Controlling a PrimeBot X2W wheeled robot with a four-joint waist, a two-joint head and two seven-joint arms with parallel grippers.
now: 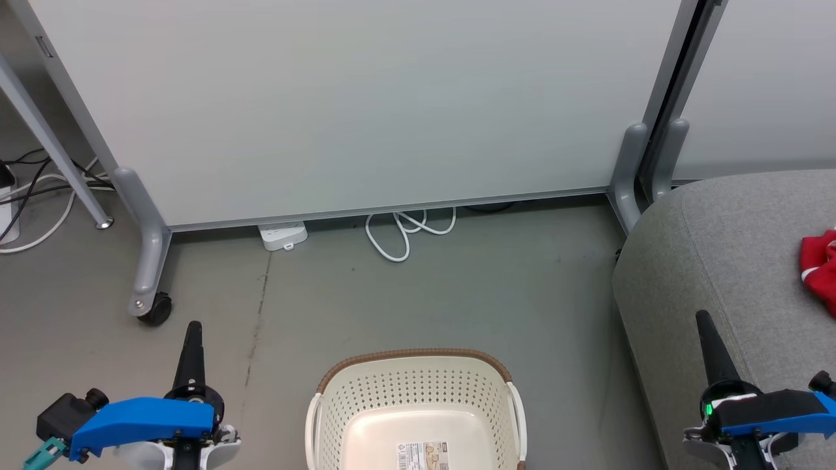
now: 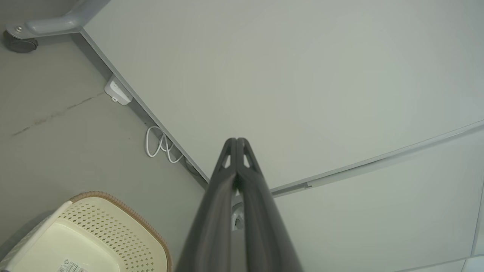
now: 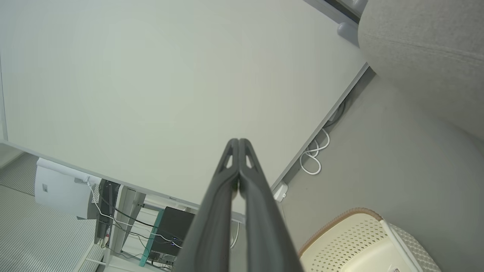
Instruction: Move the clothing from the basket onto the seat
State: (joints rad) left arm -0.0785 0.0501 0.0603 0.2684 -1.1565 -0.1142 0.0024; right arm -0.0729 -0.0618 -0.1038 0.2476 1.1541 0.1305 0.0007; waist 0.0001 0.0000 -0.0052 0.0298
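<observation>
Clothing [image 1: 819,262]: a bunched red piece with white trim, lying well to the right of the basket [image 1: 411,354] and beyond it, up on the seat [image 1: 718,248]; cut off by the head view's edge, so I cannot say how much fabric is there.

Seat: grey cushion, its rounded corner just right of the basket with a strip of bare floor [image 1: 562,307] between them. I read the short carry as the reason the basket is set so near.

Basket: upright on the floor, mouth open to me; the part of the bottom I can see is bare but for the label [image 1: 423,455], no red in it. The near end runs out of view, so I judge the job done or close to it, not certain.

Left gripper [image 1: 194,326]: left of the basket, over the floor, fingers pressed flat together, holding nothing, touching nothing.

Right gripper [image 1: 703,316]: right of the basket, over the seat's near edge, fingers likewise closed tip to tip and empty.

Both point away from me, flanking the basket; it looks like a rest pose, with nothing to carry.

Beyond the basket: a pale partition panel [image 1: 366,104], with a power strip [image 1: 282,235] and a looped white cable [image 1: 401,232] at its foot.
</observation>
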